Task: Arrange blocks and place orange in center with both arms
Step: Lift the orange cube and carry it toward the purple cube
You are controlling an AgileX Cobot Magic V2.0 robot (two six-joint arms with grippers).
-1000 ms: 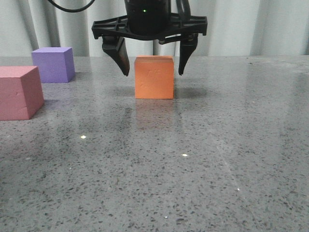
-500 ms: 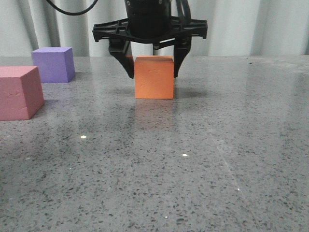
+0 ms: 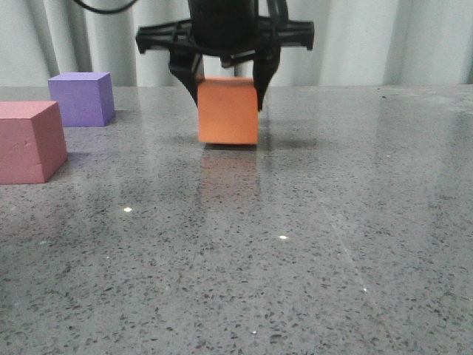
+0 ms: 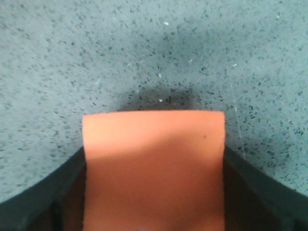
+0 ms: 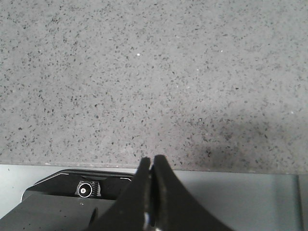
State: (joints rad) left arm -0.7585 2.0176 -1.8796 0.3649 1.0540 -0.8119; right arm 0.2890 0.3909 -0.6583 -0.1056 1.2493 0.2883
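Note:
The orange cube (image 3: pixel 228 111) is in the middle of the grey table (image 3: pixel 295 237), a little off its surface in the front view. My left gripper (image 3: pixel 227 102) is shut on it, one finger on each side. In the left wrist view the orange cube (image 4: pixel 153 159) fills the gap between the dark fingers (image 4: pixel 67 192) of the left gripper (image 4: pixel 153 197). The purple cube (image 3: pixel 81 98) sits at the far left. The pink-red cube (image 3: pixel 28 142) sits in front of it at the left edge. My right gripper (image 5: pixel 152 166) is shut and empty, and it shows only in its wrist view.
A pale curtain (image 3: pixel 369 41) hangs behind the table. In the right wrist view the table's edge (image 5: pixel 231 171) runs across, with a black base part (image 5: pixel 82 190) below it.
The left gripper's fingers have closed from wide open onto the orange cube. The cube has risen slightly and shifted a little to the left.

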